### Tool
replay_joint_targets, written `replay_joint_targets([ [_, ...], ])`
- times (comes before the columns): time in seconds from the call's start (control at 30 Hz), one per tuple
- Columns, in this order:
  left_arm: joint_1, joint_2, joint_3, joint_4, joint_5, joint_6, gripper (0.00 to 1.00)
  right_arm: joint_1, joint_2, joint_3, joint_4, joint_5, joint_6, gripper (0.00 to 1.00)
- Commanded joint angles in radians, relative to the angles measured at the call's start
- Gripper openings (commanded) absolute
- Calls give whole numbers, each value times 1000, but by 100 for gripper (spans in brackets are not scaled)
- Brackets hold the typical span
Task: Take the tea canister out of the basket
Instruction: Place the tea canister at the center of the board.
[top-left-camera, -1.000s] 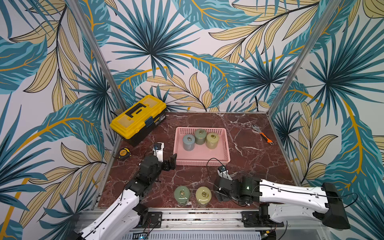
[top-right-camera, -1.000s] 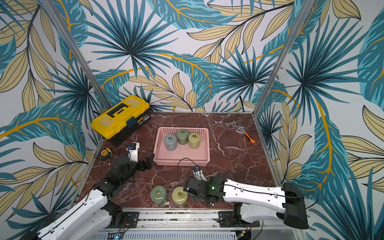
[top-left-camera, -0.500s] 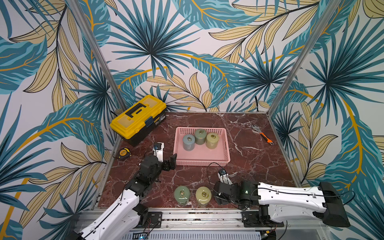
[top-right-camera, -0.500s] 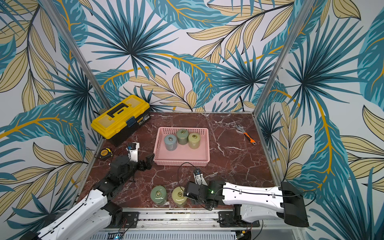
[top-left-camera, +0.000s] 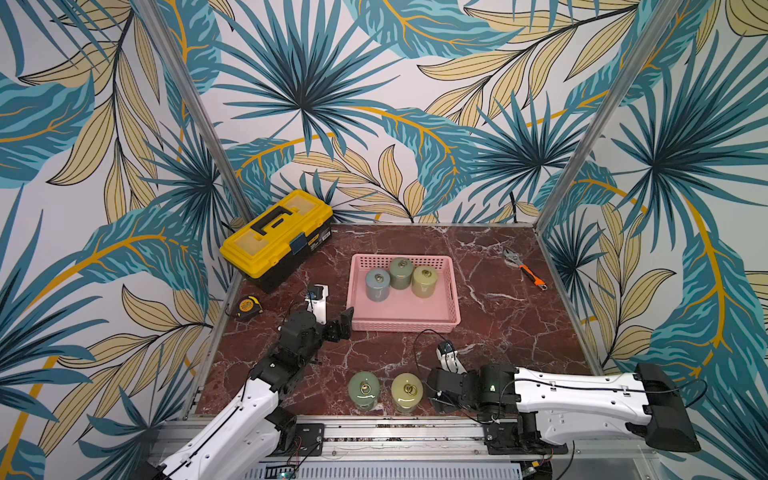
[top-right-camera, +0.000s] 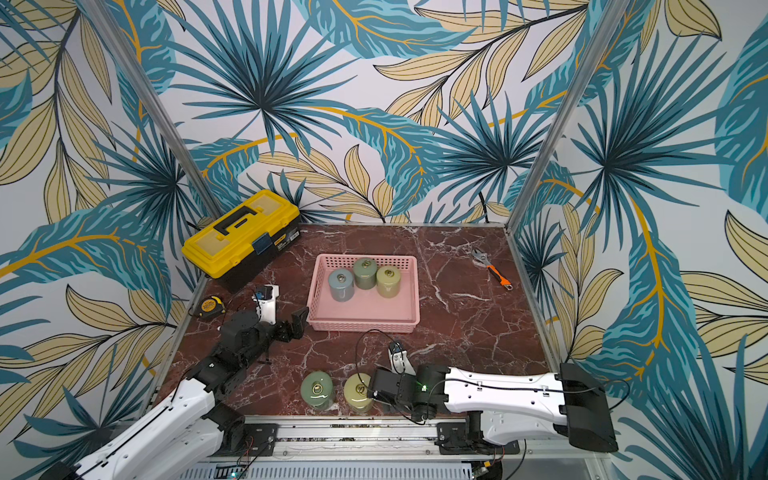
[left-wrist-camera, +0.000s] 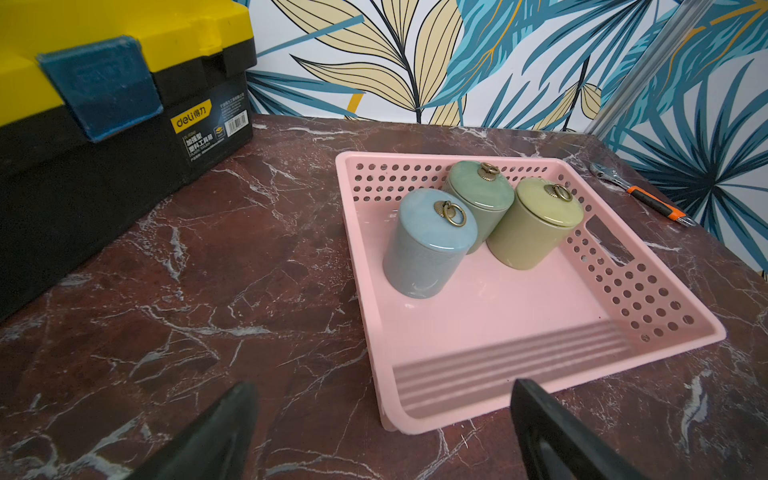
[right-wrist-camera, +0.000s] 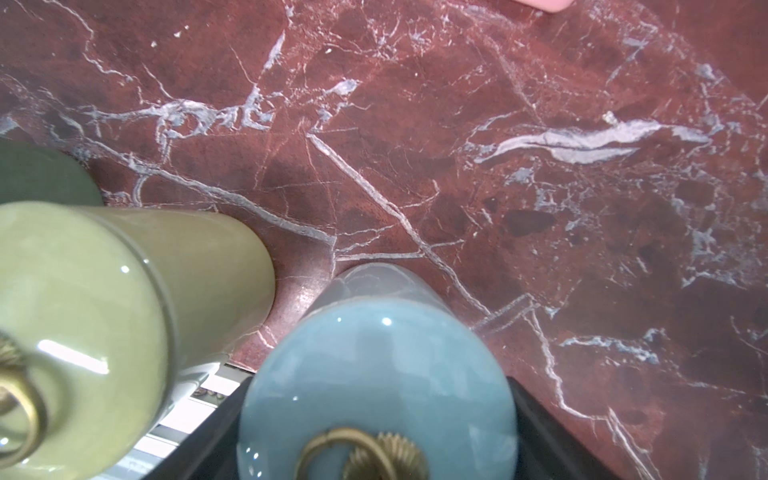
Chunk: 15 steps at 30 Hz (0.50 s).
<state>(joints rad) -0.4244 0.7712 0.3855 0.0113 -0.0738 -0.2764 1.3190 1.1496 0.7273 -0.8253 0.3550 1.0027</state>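
Task's thing: the blue canister (right-wrist-camera: 374, 332) is out of the basket (top-left-camera: 405, 325). It stands upright near the front edge of the table (top-left-camera: 498, 324), between the jaws of the right gripper (right-wrist-camera: 378, 386).
Right tool: its jaws are spread wide, with one dark finger on each side of the blue canister. They seem pressed to it, though contact is hard to judge at the blurred frame edge.
Hidden: in both top views the right wrist covers the blue canister wholly. In the right wrist view its lid and brass ring are cut off by the frame.
Basket: it sits mid-table and holds three upright canisters clustered toward its far wall: the grey canister (top-left-camera: 377, 284), the green canister (top-left-camera: 400, 273) and the yellow canister (top-left-camera: 424, 281).
Front pair: the front green canister (top-left-camera: 364, 390) and the front yellow canister (top-left-camera: 407, 392) stand on the table near its front edge. The yellow one is just beside the blue canister, with a narrow strip of table between them.
Left tool: the left gripper (left-wrist-camera: 384, 388) has its jaws wide apart and empty, close by the basket's near left corner. Its fingers are cut off by the frame in the left wrist view.
Writing: the toolbox (top-left-camera: 276, 232) front reads "deli" on a yellow tag, with Chinese characters and a barcode sticker. The smaller print is unreadable.
Around: the toolbox stands far left, with the tape measure (top-left-camera: 248, 308) in front of it at the left edge. The orange-handled wrench (top-left-camera: 524, 268) lies far right, well apart from the basket.
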Motion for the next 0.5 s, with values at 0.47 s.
replay_joint_targets([
  [0.47,2,-16,-33,23,-1,9,100,14,-12,14,8,46,11,99],
])
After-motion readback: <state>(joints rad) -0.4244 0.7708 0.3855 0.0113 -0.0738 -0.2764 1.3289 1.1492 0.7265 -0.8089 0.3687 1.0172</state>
